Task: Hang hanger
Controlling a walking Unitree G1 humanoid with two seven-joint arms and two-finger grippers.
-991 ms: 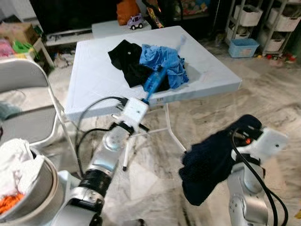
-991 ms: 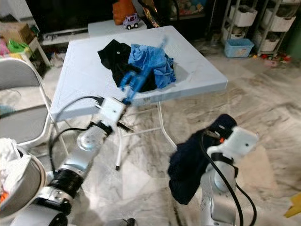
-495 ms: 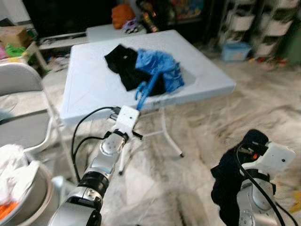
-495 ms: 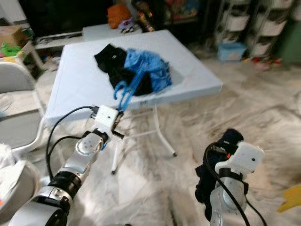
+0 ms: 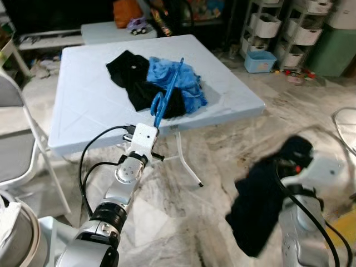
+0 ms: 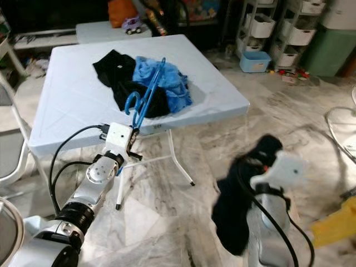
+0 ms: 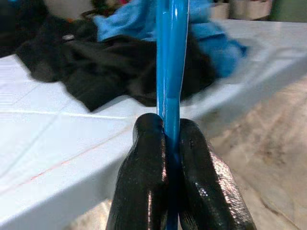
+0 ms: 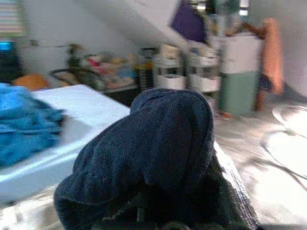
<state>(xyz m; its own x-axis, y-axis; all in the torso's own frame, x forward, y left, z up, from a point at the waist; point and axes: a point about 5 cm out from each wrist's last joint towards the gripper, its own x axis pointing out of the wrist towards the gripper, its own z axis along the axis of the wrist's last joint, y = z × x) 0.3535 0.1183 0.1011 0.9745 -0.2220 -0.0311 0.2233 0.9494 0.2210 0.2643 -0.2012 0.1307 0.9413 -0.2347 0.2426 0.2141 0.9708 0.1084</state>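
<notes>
A: From the head, left eye, what do we have?

B: We see our left end effector (image 5: 151, 146) gripping a blue hanger (image 5: 167, 92) that rises steeply over the near edge of the pale counter (image 5: 83, 105). Behind the hanger, on the counter, lie a black garment (image 5: 129, 72) and a blue garment (image 5: 189, 83), touching each other. On our right, the right end effector (image 5: 289, 161) is wrapped in a dark cloth (image 5: 261, 208) that hangs toward the marble floor (image 5: 183, 222).

A: And the right eye?

B: The same scene. We also see a grey folding chair (image 6: 6, 150) to our left and white storage racks (image 6: 278, 28) beyond the counter.

A: Left wrist?

B: Both black fingers (image 7: 144, 191) are pressed tight on the hanger's blue bar (image 7: 169, 72), which runs up past the black and blue garments on the counter.

A: Right wrist?

B: The dark cloth (image 8: 153, 148) drapes over the end effector and hides the fingers, so we cannot tell whether they are wide or narrow. The counter with the blue garment (image 8: 24, 124) lies off to one side, blurred
</notes>
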